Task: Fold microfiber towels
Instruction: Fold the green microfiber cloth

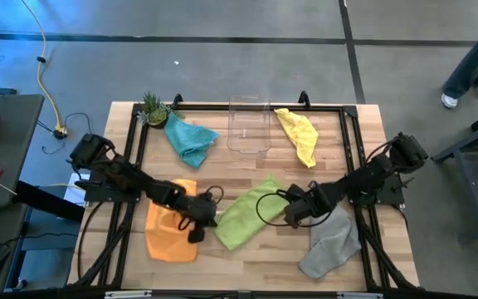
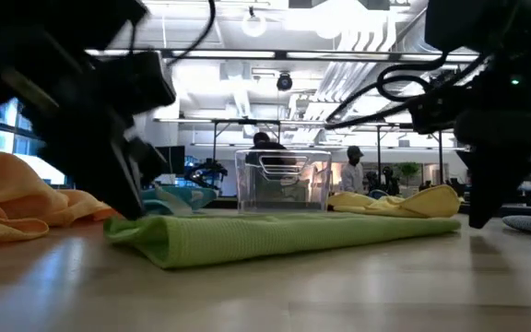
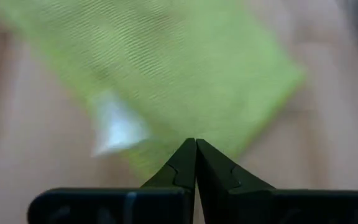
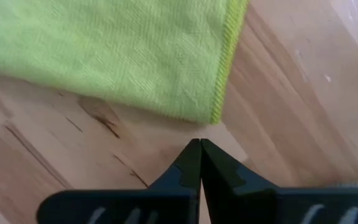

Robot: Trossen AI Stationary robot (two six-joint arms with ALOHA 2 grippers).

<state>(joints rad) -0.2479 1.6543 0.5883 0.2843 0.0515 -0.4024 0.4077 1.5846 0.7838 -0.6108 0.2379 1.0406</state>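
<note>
- At the middle of the bench (image 1: 247, 264) lies the lime green towel (image 1: 247, 218), already doubled into a long strip that runs slanting between the two arms
- Left claw (image 1: 199, 223) hangs just above the strip's end near the orange towel (image 1: 171, 232), its fingers pressed together and holding nothing
- Right claw (image 1: 291, 218) is at the other end, just off the hemmed corner, also pressed together and empty; in its wrist view bare wood shows between the tips and the cloth
- Teal blue towel (image 1: 191, 139) and yellow towel (image 1: 299, 134) lie crumpled at the far side on either side of the clear bin (image 1: 249, 124); the grey towel (image 1: 332, 242) lies under the right arm
- I judge the next fold should bring one short end over the other: spread each claw first, pinch both layers at a corner, lift low and keep the edges parallel
- The strip's edges seem well aligned, though the left wrist view is too blurred to be sure
</note>
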